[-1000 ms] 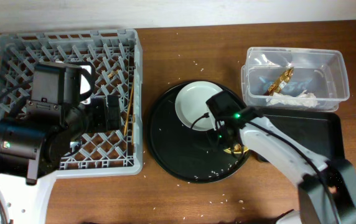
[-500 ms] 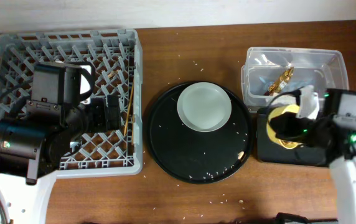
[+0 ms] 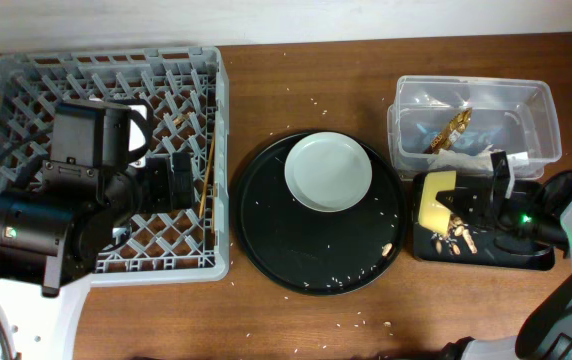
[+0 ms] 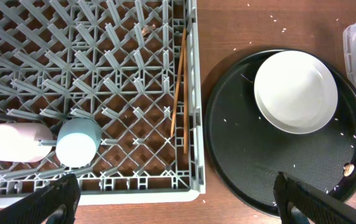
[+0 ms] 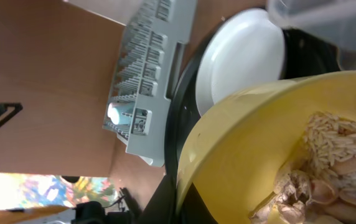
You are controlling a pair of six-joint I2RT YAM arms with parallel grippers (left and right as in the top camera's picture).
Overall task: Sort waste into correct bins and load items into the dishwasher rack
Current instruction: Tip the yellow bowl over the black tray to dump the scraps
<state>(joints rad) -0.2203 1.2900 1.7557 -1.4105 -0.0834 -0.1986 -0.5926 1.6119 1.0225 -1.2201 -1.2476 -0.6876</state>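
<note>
Pinching the yellow bowl [image 3: 436, 198] by its rim in the right pincer [image 3: 461, 205], tipped on edge over the black bin [image 3: 506, 258] at the right of the surface [image 3: 266, 60]. Showing scraps [image 3: 456, 238] down in the bin, more rice [image 5: 327, 134] left inside. Hovering above the rack [image 4: 134, 193] at the left with the left pincer [image 4: 175, 186] spread wide. Risking a spill over the bin's left edge onto the round tray [image 3: 276, 240] if tipped too fast; risking a slip, too, on so thin a hold.

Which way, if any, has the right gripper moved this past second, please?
Yes. The right gripper, holding the yellow bowl, moved rightward from the round black tray to over the shallow black tray.
</note>
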